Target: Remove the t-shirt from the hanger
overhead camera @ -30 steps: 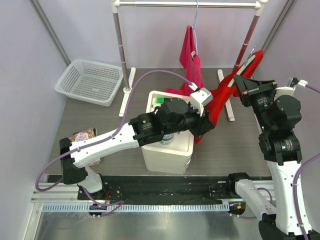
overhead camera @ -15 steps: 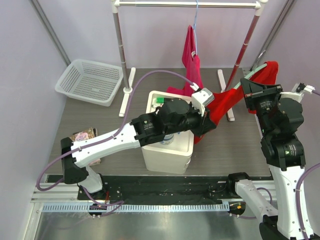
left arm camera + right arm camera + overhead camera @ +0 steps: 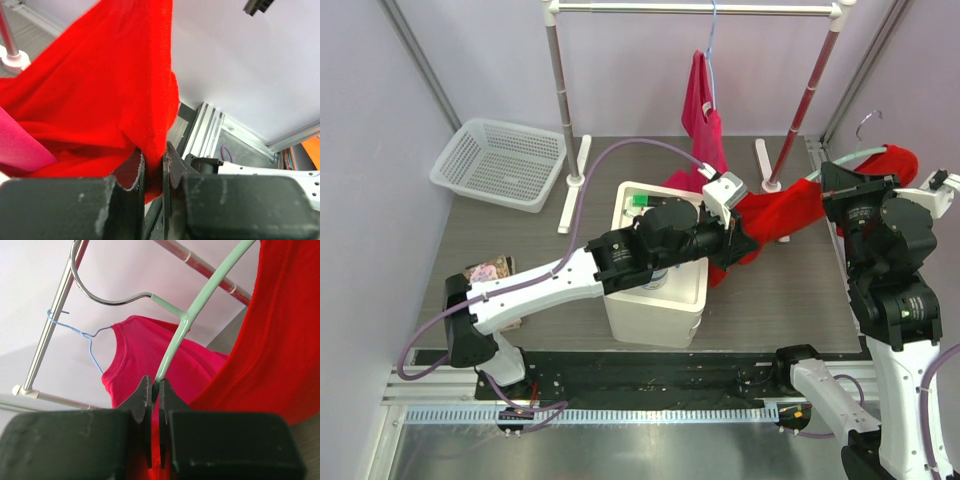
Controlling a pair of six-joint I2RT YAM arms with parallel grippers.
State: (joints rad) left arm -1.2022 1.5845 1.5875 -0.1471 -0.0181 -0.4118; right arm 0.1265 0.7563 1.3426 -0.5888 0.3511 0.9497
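T-shirt [image 3: 785, 212] stretched by the table's [image 3: 790, 290] right edge, soft, light, stretchy. My left gripper [image 3: 154, 167] clamped a fold of it; right gripper [image 3: 154, 390] pinched the hanger [image 3: 210, 287]. Bunched fabric looked the safest hold.

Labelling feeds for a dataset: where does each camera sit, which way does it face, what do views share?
Top external: fixed above and behind the bases, looking down on the table, left arm and right arm.
Left wrist: behind the left end effector, facing along it; shut on the red t-shirt.
Right wrist: behind the right end effector, tilted upward; shut on the green hanger.
Shared: all three show the red t-shirt.
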